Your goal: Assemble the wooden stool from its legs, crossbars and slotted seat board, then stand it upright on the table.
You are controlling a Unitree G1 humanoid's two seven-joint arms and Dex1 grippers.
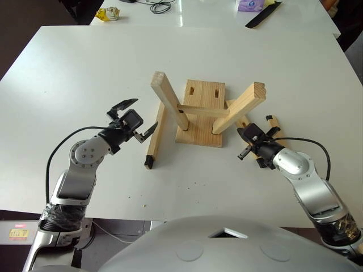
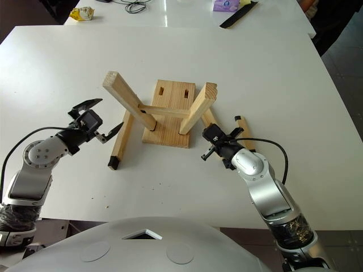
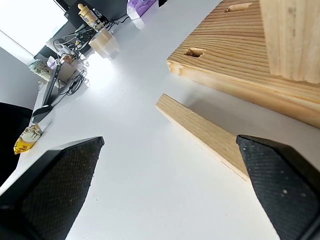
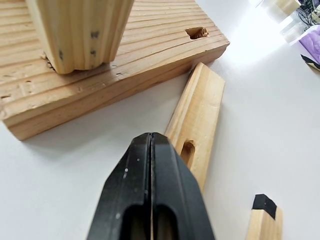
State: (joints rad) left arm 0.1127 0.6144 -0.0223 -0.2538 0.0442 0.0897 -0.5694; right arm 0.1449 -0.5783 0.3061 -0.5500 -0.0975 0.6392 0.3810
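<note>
Stool part-built, upside down mid-table on the white table (image 1: 85, 68). The flat pale wooden slotted seat board (image 1: 199, 129) lies face down. Its near sockets hold two thick square pale wood legs: the left upright leg (image 1: 167, 99) and the right upright leg (image 1: 245, 103), each seated in the board and leaning outward. A thin pale wood crossbar (image 1: 201, 110) runs between them, above the board. Two small rectangular slots (image 1: 191, 89) at the board's far end have nothing in them.

Loose parts:
- A long pale wood leg with a black end cap (image 1: 156, 136) lies flat just left of the board, cap toward the robot.
- A flat pale wood bar with an oval slot (image 4: 197, 120) lies on the table just right of the board, beside its edge.
- A short pale wood piece with a black tip (image 1: 274, 122) lies a little farther right, apart from the board.

The left gripper (image 1: 145, 113) has its black textured fingers (image 3: 55, 190) spread wide, holding nothing. It is low over the table, just left of the loose capped leg and not touching it.

The right gripper (image 4: 150, 145) has its fingers pressed together with nothing between them. It sits over the slotted bar, pointing at the middle of the board's right edge.

On the back table there is a yellow packet (image 1: 108, 13) and a purple box (image 1: 249, 5).
</note>
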